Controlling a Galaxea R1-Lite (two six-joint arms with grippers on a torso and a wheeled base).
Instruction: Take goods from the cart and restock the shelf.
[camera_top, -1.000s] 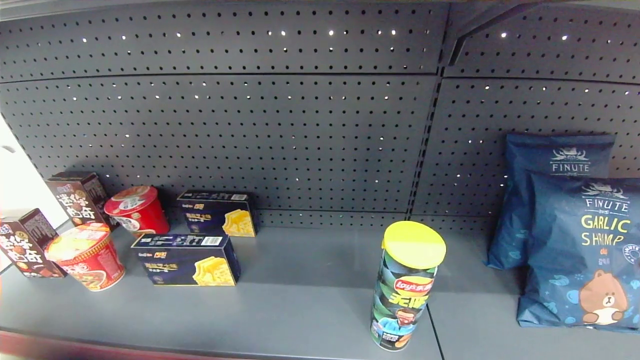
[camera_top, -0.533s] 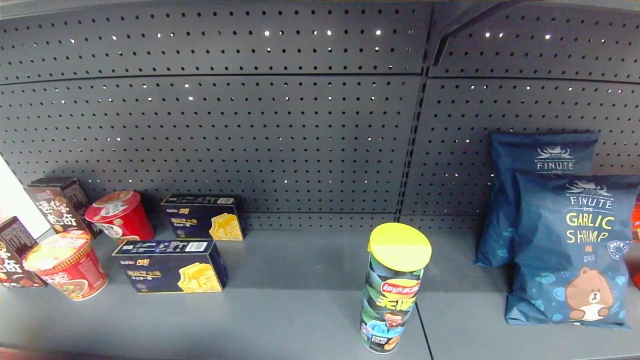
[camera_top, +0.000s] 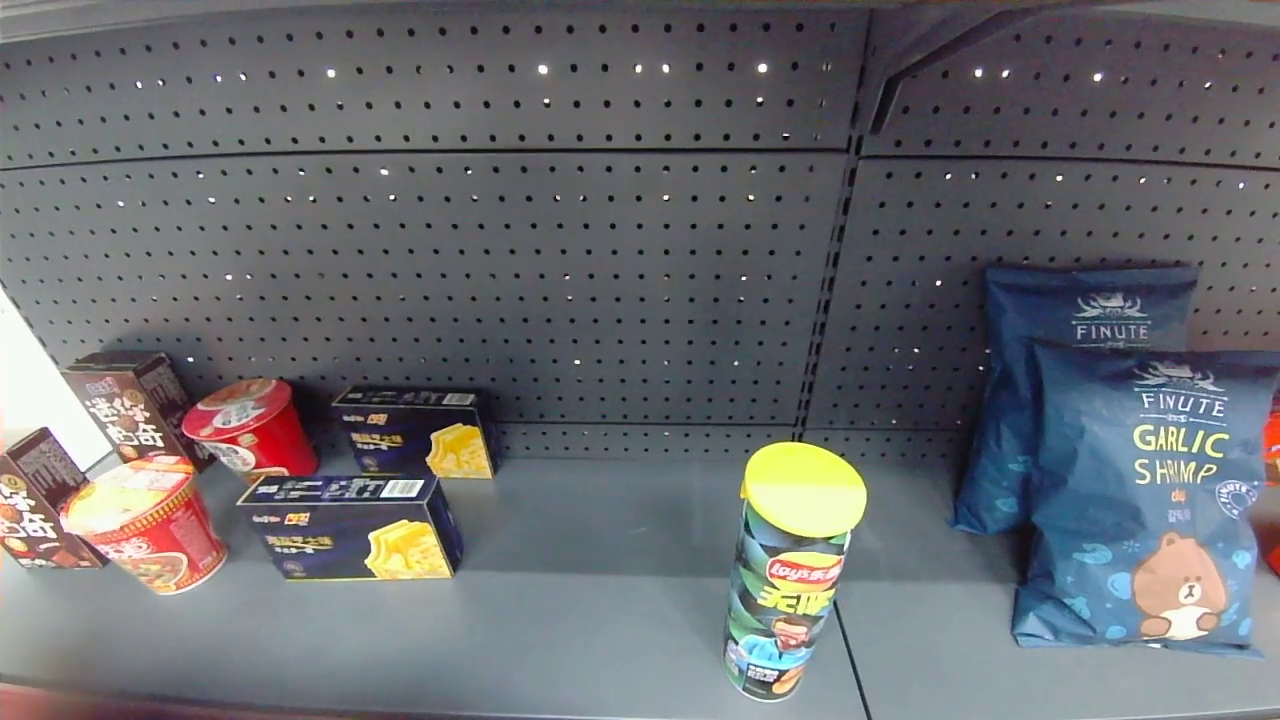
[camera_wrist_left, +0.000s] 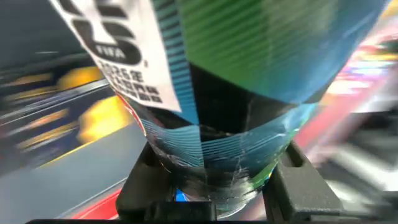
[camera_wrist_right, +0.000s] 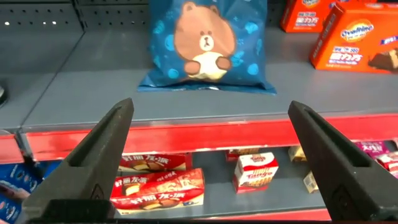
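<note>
The left claw (camera_wrist_left: 214, 186) is clamped on a chip can (camera_wrist_left: 249, 68), one black finger on each side; the right claw (camera_wrist_right: 210, 109) has its fingers wide apart, facing a blue bear bag (camera_wrist_right: 208, 43) on the shelf (camera_wrist_right: 93, 93); a yellow-lid can (camera_top: 795, 570) stands upright on the shelf, between a dark box (camera_top: 350, 525) and the blue bear bag.
</note>
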